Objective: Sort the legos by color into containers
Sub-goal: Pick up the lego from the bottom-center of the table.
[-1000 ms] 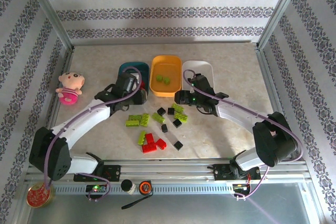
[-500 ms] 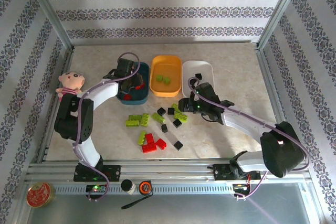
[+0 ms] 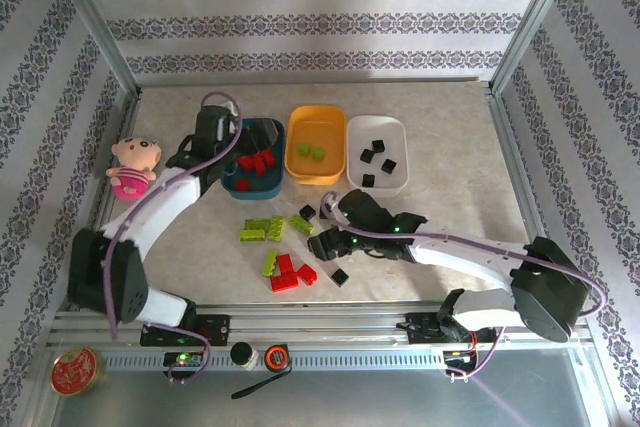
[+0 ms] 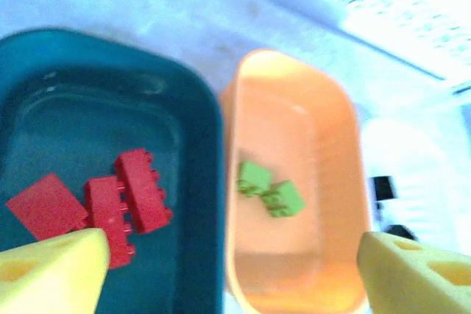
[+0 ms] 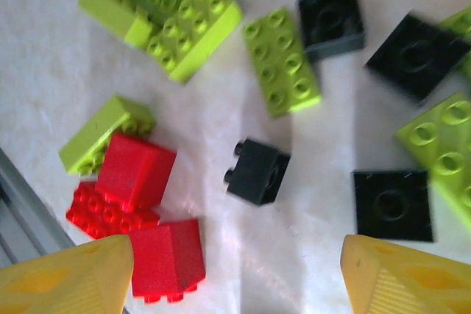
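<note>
Legos [image 5: 257,172] loose in front of orange-yellow tray [image 3: 316,127]; reds [image 4: 140,189] in teal tray [image 4: 210,137] left of it. Left gripper [image 4: 228,270] over teal tray, right gripper [image 5: 235,270] over loose legos, both spread, empty.

Smooth plastic on a pale mottled stone-look surface [image 3: 450,117], matt.
The dark teal plastic tray [image 4: 195,152] shines glossy; the orange-yellow plastic tray [image 4: 338,130] has a softer sheen. Red studded plastic bricks [image 4: 140,189], lime-green plastic bricks [image 5: 283,60] and black plastic bricks [image 5: 257,170] look smooth, faintly glossy.

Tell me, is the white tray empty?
Not empty. The white tray has four black bricks lying inside it.
</note>
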Action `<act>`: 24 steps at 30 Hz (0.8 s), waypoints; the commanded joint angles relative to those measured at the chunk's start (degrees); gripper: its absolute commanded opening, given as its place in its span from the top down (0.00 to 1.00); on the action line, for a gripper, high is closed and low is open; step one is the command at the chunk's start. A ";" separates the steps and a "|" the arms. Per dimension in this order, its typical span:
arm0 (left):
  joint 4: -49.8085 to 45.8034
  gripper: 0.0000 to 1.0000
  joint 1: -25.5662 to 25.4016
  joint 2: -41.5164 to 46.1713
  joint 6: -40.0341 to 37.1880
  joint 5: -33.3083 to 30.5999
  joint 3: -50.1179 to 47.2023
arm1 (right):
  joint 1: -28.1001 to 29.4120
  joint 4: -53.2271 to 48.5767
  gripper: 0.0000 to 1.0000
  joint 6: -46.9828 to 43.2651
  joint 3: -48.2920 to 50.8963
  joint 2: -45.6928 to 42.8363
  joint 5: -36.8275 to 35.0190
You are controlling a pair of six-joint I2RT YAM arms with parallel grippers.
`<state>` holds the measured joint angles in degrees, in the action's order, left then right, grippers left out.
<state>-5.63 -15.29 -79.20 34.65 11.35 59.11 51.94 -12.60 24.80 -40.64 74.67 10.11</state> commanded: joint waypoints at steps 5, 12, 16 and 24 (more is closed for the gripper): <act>-0.86 0.00 -0.64 16.77 2.52 2.97 -14.57 | 8.26 -7.30 0.25 -4.28 -5.08 6.98 -2.32; -6.02 0.00 -0.67 26.87 2.08 1.30 -20.46 | 13.42 -9.53 0.30 -7.01 -9.72 14.59 -6.27; -7.01 0.00 -0.65 27.91 2.37 0.74 -21.56 | 14.27 -10.31 0.34 -7.92 -11.06 17.76 -7.39; -6.00 0.00 -0.58 27.19 3.00 0.61 -22.05 | 14.44 -9.83 0.51 -8.12 -11.03 19.44 -7.51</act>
<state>-10.79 -15.42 -51.92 36.64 13.02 37.52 65.80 -21.76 17.43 -50.96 94.24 3.92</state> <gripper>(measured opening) 0.997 0.513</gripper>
